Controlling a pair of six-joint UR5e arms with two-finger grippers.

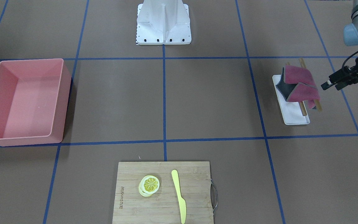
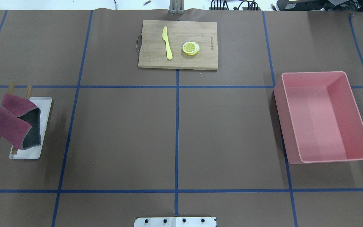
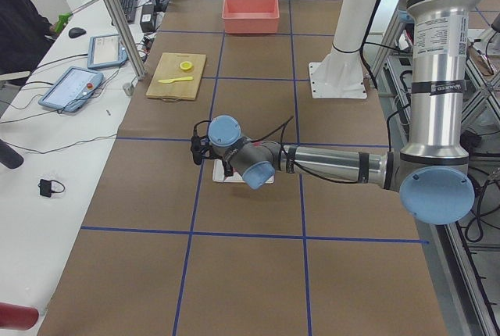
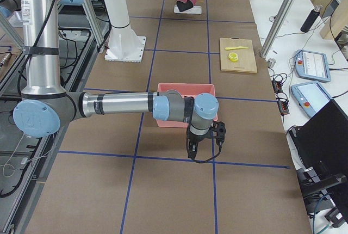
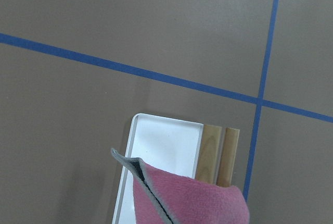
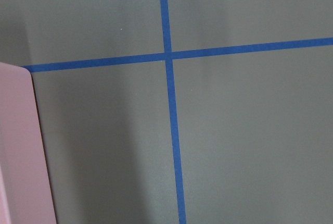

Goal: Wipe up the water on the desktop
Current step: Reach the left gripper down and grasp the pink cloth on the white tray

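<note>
Approach step: left fingers (image 1: 326, 84) beside draped cloth (image 1: 300, 84), seemingly parted, empty; right fingers (image 4: 191, 148) open, empty. Next: grasp cloth.

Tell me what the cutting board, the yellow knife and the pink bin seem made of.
Cutting board: bamboo or wood, matte, visible strips and grain.
Yellow knife: likely plastic, one uniform colour.
Pink bin: probably plastic, smooth moulded walls, rounded corners.

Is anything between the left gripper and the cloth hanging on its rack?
Nothing visible does. The left gripper sits just beside the red cloth, which is draped over the wooden rack. Only bare desktop shows in the gap.
</note>
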